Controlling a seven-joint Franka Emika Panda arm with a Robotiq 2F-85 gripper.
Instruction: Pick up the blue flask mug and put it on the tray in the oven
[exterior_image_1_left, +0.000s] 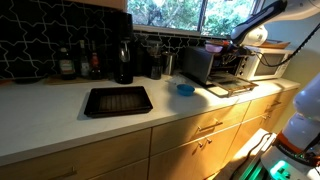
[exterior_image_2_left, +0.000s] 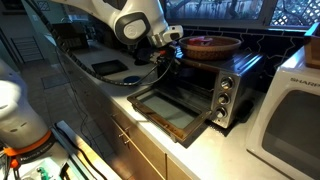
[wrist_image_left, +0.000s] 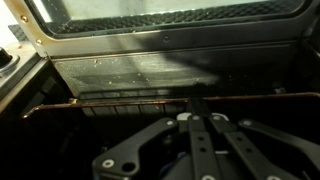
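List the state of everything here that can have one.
Oven door: open, dropped down.
Microwave: door shut.
Blue mug: on the counter, not held.
Tray: on the counter, empty.
Tool: shut.

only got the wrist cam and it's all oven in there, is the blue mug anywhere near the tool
observer: no. The tool is up at the oven opening, and a small blue thing sits on the counter, off to the side. It's too small to confirm it's the mug.
operator: off to which side
observer: between the oven and a black tray lying flat on the counter.
operator: anything on top of the oven
observer: a wooden bowl sits on its roof.
operator: and past the oven
observer: a white microwave stands next to it, on the side away from the black tray.
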